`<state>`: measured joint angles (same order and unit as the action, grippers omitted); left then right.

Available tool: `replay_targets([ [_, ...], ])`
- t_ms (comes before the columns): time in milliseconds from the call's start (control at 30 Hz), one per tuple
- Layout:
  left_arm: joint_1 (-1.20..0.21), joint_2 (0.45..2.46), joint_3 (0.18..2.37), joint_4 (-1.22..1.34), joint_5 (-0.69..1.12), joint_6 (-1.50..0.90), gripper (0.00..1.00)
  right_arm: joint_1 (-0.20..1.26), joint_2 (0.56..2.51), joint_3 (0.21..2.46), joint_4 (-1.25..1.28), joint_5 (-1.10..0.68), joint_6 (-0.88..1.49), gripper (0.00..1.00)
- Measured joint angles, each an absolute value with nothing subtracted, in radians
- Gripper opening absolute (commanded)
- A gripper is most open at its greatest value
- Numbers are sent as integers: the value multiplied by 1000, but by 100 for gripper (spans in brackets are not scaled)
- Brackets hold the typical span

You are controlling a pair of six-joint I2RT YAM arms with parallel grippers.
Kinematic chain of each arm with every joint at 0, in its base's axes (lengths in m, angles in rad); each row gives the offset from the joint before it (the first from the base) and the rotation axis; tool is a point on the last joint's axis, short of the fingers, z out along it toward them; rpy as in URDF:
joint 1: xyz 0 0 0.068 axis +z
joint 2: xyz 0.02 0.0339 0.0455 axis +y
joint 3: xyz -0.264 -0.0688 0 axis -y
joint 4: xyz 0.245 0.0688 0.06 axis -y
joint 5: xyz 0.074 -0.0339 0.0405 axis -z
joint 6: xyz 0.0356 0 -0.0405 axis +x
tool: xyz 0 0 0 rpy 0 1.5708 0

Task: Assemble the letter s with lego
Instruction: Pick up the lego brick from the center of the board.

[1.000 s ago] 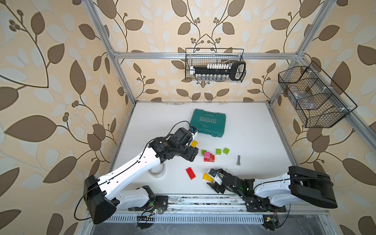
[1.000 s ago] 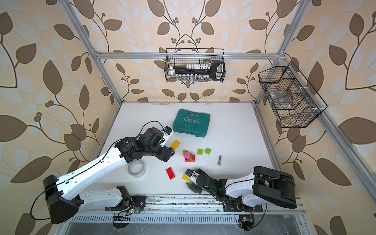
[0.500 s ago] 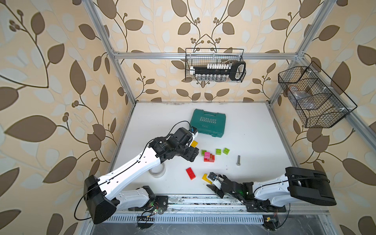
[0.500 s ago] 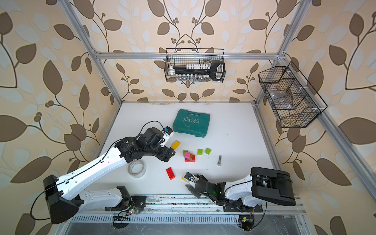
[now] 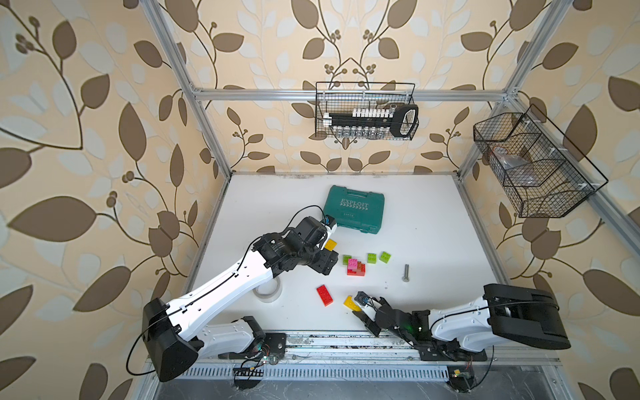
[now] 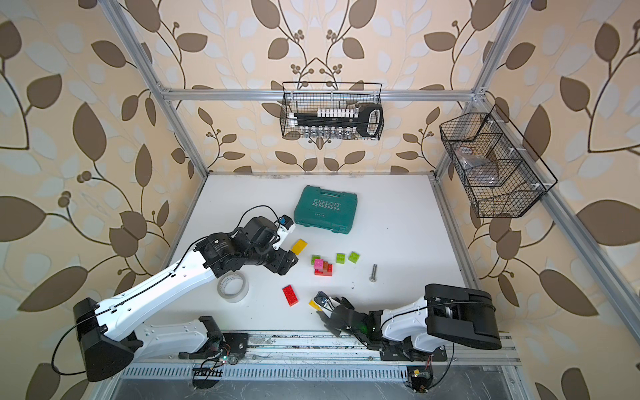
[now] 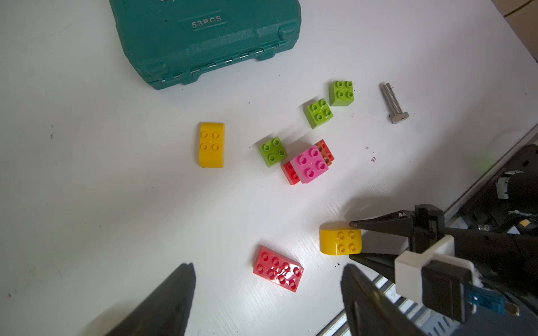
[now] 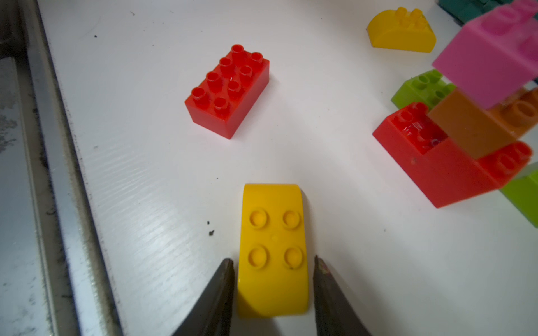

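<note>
Flanking a yellow brick [image 8: 273,232]

Left claw [image 5: 327,266] hangs spread at nine o'clock of the pink-topped stack [image 5: 355,267]. At the stack's six o'clock on the counter [image 5: 433,242], the yellow brick lies between the tips of the right claw [image 8: 272,261]; whether they pinch it, I cannot tell.

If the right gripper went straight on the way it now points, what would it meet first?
The yellow brick, which lies between the fingers of the right gripper. Past it the table looks bare, though the loose red brick sits close beside that line.
</note>
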<state>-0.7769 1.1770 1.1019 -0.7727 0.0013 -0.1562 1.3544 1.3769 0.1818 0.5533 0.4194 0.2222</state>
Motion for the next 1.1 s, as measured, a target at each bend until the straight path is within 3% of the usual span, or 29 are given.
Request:
replay_targets([
  [200, -776, 1177, 1102, -773, 1, -153, 81, 1375, 1367, 199, 502, 438, 237, 38],
  [767, -743, 1177, 1102, -756, 28, -151, 80, 1380, 1391, 242, 465, 439, 223, 15],
  [1100, -568, 1178, 1074, -669, 201, -329, 70, 1337, 928, 349, 132, 384, 22, 13],
])
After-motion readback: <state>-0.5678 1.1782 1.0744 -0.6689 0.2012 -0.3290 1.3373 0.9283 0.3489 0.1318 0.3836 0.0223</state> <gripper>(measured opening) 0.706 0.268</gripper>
